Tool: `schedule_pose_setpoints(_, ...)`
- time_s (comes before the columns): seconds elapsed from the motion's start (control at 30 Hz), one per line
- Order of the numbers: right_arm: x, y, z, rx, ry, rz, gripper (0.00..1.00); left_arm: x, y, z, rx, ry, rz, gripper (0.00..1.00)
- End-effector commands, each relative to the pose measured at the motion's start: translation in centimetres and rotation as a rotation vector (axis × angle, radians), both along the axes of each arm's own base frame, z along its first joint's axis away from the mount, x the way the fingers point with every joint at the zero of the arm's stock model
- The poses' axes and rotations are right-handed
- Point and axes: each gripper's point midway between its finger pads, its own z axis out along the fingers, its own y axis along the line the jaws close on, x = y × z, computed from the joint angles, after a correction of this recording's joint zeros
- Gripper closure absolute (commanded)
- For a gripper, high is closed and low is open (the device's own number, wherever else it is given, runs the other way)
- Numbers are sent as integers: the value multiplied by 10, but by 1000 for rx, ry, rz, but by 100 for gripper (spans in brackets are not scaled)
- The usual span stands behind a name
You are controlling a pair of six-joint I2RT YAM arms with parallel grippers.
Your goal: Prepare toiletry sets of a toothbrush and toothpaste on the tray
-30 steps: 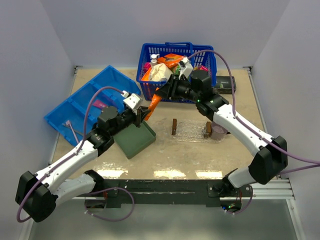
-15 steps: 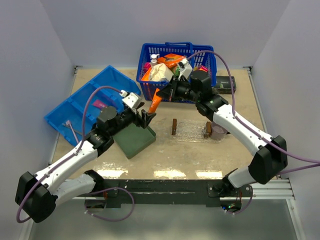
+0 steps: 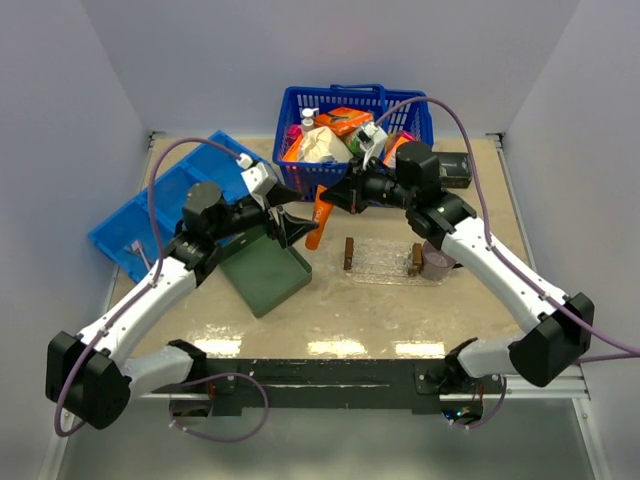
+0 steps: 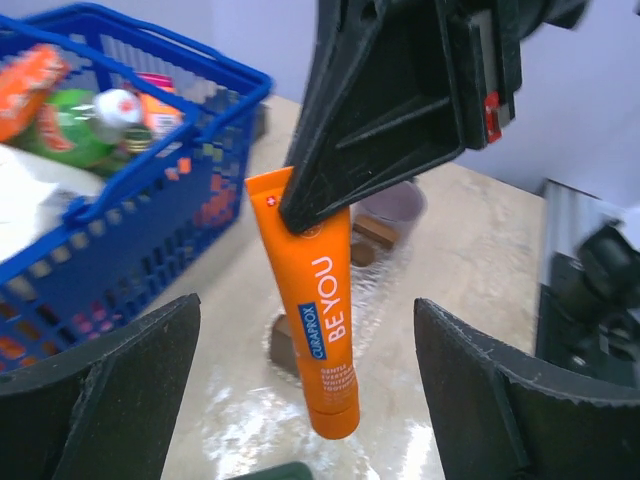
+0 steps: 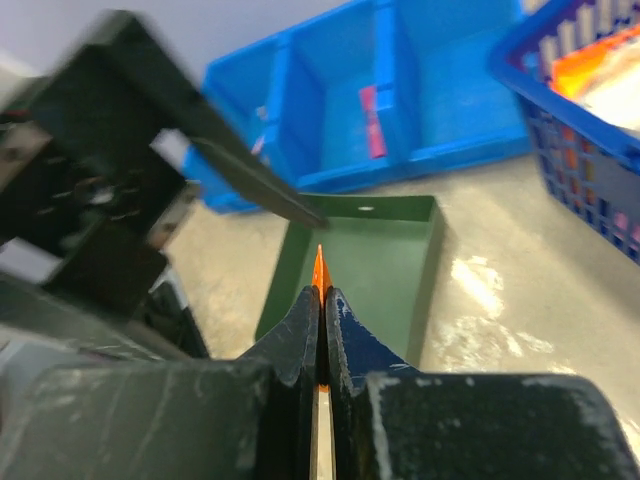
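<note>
The orange toothpaste [image 3: 317, 222] hangs cap down above the table, between the dark green tray and the clear tray [image 3: 382, 266] with its wooden handles. My right gripper [image 3: 333, 197] is shut on the tube's flat crimped end; its own view shows only an orange edge [image 5: 319, 266] between the closed fingers [image 5: 345, 325]. My left gripper [image 3: 297, 216] stands wide open, a finger on either side of the tube [image 4: 320, 310] and touching nothing. A thin lilac item [image 3: 140, 262] lies in the blue bin; I cannot tell whether it is a toothbrush.
A blue basket [image 3: 290, 120] full of packets stands at the back. The blue divided bin [image 3: 120, 225] sits at the left, with a pink item [image 5: 370, 120] in one compartment. The dark green tray [image 3: 270, 275] lies below the left gripper. A purple mug [image 3: 437, 263] stands by the clear tray's right handle.
The left gripper let go of the orange tube and opened wide. The right gripper closed on the tube's crimped end, and the tube now hangs from it.
</note>
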Motion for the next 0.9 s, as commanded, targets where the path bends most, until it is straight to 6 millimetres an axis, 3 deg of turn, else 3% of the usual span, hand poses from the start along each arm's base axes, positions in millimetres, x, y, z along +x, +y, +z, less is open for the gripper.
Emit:
schedule_pose_setpoints(0.0,-35,8,35,61,-122,205,100,-33,-21,10,-29,19,-279,9)
schedule_pose_setpoints(0.17,-44,8,42,83,-141,247,100,-49,-28,-3,-31,81,-410,12)
schedule_pose_setpoints(0.27,-48,8,49,98,-166,263,100,-52,-31,-11,-23,110,-448,19)
schedule_pose_setpoints(0.7,-50,8,50,101,-181,267,100,-58,-42,-27,-10,185,-512,70)
schedule_pose_setpoints(0.8,-48,7,47,96,-179,260,100,-57,-43,-29,-12,188,-510,76)
schedule_pose_setpoints(0.87,-48,7,46,92,-180,256,100,-56,-43,-29,-12,188,-506,74)
